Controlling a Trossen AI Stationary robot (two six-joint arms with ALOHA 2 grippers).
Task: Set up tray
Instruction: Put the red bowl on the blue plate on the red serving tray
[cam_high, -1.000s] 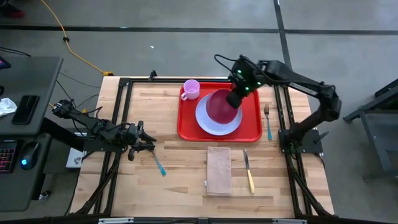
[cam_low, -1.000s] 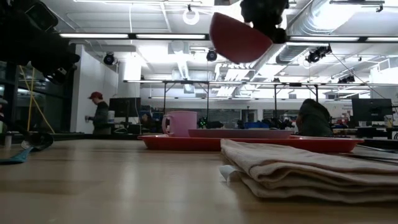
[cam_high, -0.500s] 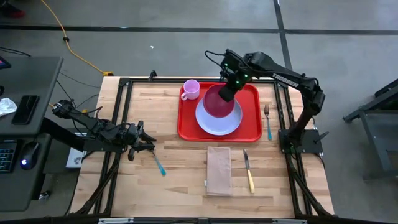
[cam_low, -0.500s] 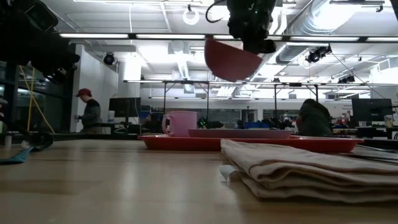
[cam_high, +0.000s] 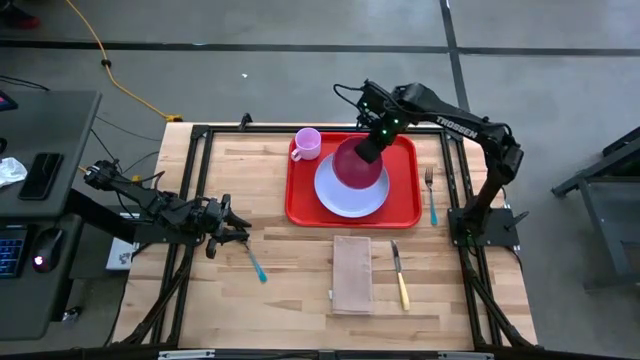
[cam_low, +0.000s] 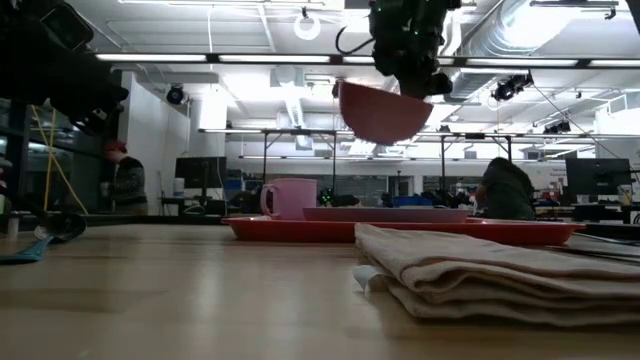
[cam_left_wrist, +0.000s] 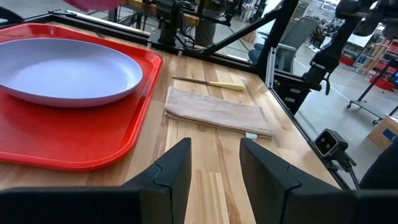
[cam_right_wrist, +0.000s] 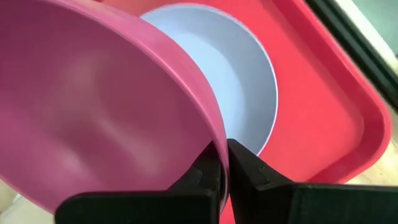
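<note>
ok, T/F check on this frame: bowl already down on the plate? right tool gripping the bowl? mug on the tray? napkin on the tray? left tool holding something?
1. The pink bowl rests on the plate. False: it hangs in the air above the plate.
2. The right tool is shut on the bowl's rim. True.
3. The pink mug stands on the red tray. True, in a far corner.
4. The tan napkin lies on the tray. False: it lies on the wood, on the near side of the tray, beside the knife.
5. The left tool holds the blue utensil. False: it is open and empty.
</note>
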